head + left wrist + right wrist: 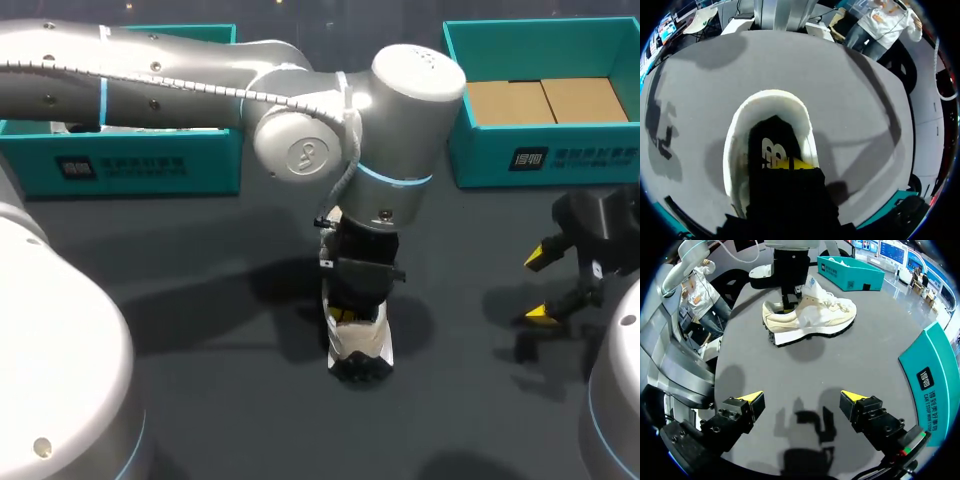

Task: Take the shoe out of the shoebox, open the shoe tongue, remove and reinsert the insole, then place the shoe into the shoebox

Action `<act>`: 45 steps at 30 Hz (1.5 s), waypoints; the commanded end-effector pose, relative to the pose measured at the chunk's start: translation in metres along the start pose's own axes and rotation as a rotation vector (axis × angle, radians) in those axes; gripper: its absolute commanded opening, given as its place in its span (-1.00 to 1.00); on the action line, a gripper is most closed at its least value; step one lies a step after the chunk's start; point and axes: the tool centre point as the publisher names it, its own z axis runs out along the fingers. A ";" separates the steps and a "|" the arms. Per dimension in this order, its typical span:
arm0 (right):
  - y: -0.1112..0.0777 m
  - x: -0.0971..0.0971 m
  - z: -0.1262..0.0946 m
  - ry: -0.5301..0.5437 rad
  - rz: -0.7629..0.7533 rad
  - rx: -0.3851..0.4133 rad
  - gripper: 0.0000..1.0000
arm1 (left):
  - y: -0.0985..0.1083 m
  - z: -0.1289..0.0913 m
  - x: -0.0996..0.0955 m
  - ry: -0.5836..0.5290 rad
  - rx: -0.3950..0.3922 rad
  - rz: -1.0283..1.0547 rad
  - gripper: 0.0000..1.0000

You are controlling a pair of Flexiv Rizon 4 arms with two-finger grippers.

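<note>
Shoe (pixel 360 350) is standing on the dark table (pixel 200 330), well apart from the left shoebox (pixel 130 165) and the right shoebox (pixel 540 150). The left gripper (pixel 350 312) is reaching down into its heel opening.

From the left wrist, that gripper is sitting inside the white collar over the dark insole (pixel 771 142). Its jaws are shut.

From the right wrist, the right gripper (pixel 802 397) is hovering with its jaws wide apart, the shoe lying well ahead.

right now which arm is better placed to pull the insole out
Left, most likely. The left gripper is down inside the shoe at its heel opening, right over the insole. The right gripper hangs open off to the side, apart from the shoe.
</note>
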 end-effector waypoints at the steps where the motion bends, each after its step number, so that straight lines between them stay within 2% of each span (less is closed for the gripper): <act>1: 0.000 0.002 -0.001 -0.003 0.001 0.002 1.00 | 0.002 0.018 -0.014 0.007 0.013 -0.001 -1.00; 7: 0.000 0.002 -0.001 -0.003 0.001 0.002 1.00 | 0.005 0.022 -0.022 -0.097 0.048 -0.015 -1.00; 12: 0.000 0.002 -0.001 -0.003 0.001 0.002 1.00 | 0.004 -0.001 -0.018 -0.236 0.067 -0.020 -1.00; 16: 0.000 0.002 -0.001 -0.003 0.001 0.002 1.00 | -0.006 -0.020 -0.014 -0.302 0.088 -0.023 -1.00; 20: 0.000 0.002 -0.001 -0.003 0.001 0.002 1.00 | -0.016 -0.023 -0.017 -0.309 0.147 0.014 -1.00; 25: 0.000 0.002 -0.001 -0.003 0.001 0.002 1.00 | -0.018 -0.007 -0.027 -0.251 0.166 0.013 -1.00; 30: 0.000 0.002 -0.001 -0.003 0.001 0.002 1.00 | -0.008 0.013 -0.036 -0.170 0.116 -0.031 -1.00; 35: 0.000 0.002 -0.001 -0.003 0.001 0.002 1.00 | 0.003 0.023 -0.040 -0.168 0.041 -0.078 -1.00; 37: 0.000 0.002 -0.001 -0.003 0.001 0.002 1.00 | 0.008 0.022 -0.040 -0.192 0.014 -0.105 -1.00; 41: 0.000 0.002 -0.001 -0.003 0.001 0.002 1.00 | 0.013 0.006 -0.035 -0.272 0.012 -0.124 -1.00; 45: 0.000 0.002 -0.001 -0.003 0.001 0.002 1.00 | 0.009 -0.013 -0.027 -0.320 0.022 -0.106 -1.00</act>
